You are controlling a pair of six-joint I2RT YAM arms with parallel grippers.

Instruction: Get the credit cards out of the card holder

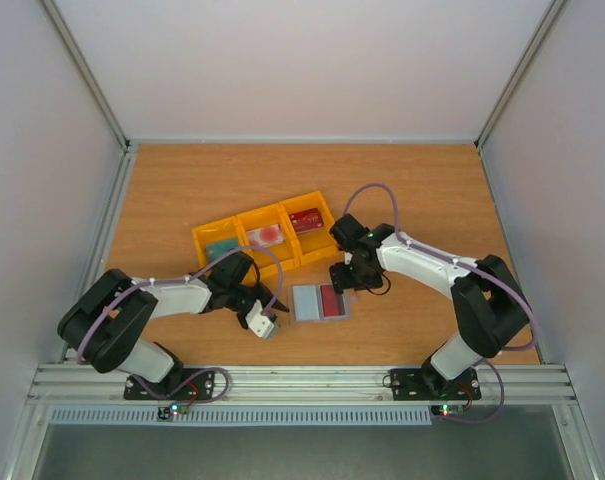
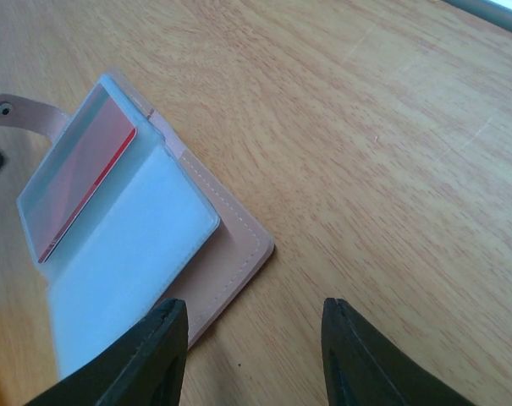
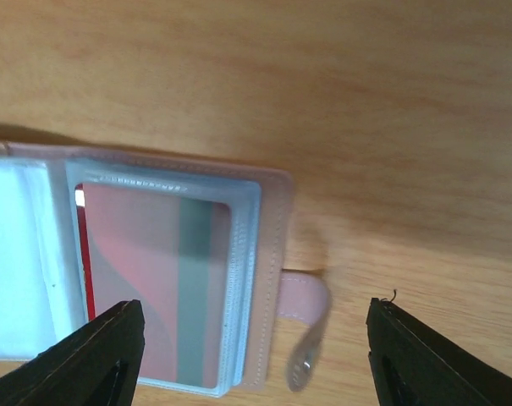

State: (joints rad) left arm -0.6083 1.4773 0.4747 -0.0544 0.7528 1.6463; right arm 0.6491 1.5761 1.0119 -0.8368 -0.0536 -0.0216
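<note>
The card holder (image 1: 305, 304) lies open and flat on the table, with a red credit card (image 1: 331, 299) behind its right clear pocket. My right gripper (image 1: 348, 281) hangs open just past its right edge. In the right wrist view its fingers straddle the holder's edge (image 3: 272, 279) and snap strap (image 3: 311, 309), and the card (image 3: 145, 279) shows through the pocket. My left gripper (image 1: 270, 320) is open at the holder's near-left corner (image 2: 230, 254), holding nothing. A teal card (image 1: 220, 247), a whitish-pink card (image 1: 267, 236) and a dark red card (image 1: 305, 222) lie in the tray.
The yellow three-compartment tray (image 1: 244, 219) stands slantwise behind the holder, just beyond both grippers. Metal rails and white walls bound the wooden table (image 1: 422, 190) on the left, right and back.
</note>
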